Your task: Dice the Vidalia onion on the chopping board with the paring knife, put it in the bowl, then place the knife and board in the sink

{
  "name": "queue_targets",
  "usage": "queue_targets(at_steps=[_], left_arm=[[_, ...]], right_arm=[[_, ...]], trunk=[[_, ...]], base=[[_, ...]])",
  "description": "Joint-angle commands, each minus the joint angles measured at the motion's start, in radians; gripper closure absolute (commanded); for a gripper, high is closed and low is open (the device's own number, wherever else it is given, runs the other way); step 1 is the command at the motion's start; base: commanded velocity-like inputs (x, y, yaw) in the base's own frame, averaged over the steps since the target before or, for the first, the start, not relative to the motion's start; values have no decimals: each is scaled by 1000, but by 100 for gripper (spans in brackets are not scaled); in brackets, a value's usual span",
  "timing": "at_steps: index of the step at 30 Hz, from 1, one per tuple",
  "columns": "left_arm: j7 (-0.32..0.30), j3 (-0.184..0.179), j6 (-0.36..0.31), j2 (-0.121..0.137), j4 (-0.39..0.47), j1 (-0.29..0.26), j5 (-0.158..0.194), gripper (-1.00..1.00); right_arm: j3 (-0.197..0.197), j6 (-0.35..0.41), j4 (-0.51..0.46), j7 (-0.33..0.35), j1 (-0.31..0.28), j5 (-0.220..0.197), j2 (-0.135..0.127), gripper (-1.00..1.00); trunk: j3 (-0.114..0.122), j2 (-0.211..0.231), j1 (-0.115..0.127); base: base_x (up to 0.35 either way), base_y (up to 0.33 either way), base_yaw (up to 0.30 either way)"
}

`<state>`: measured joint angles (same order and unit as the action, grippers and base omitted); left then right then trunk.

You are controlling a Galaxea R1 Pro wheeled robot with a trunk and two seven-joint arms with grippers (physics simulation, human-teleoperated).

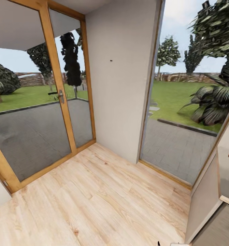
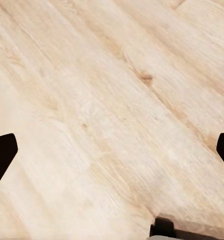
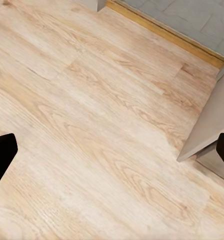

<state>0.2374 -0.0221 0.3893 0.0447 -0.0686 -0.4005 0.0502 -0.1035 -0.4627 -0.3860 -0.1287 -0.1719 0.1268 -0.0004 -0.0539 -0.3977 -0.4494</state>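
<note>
You're looking at light wood plank floor (image 1: 94, 198), pale oak tone with darker grain streaks and knots. It runs up to the timber-framed glass door (image 1: 42, 102) on the left, the grey wall pillar (image 1: 123, 85) in the middle and a floor-length window (image 1: 182, 119) with a wood sill strip on the right. A pale cabinet side panel (image 1: 204, 198) stands on it at far right. Both wrist views show the same planks (image 2: 112, 115), (image 3: 92, 130).
</note>
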Motion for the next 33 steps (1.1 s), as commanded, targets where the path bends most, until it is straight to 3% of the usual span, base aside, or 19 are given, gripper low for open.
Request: queue_targets(at_steps=[1, 9, 23, 33], left_arm=[[5, -3, 12, -1, -1, -2, 11, -100], [2, -5, 95, 1, -7, -1, 25, -100], [0, -6, 102, 0, -8, -1, 26, -100], [0, -6, 102, 0, -8, -1, 26, -100]], right_arm=[[-3, -3, 1, -5, -1, 10, 0, -100], [-2, -7, 1, -6, -1, 10, 2, -100], [-2, -8, 1, -5, -1, 10, 2, -100], [-2, -8, 1, -5, -1, 10, 2, -100]], trunk=[[-2, -2, -1], [-2, -2, -1], [1, -2, -1], [5, -2, -1]], base=[[0, 0, 0], [0, 0, 0], [1, 1, -154], [137, 179, -248]])
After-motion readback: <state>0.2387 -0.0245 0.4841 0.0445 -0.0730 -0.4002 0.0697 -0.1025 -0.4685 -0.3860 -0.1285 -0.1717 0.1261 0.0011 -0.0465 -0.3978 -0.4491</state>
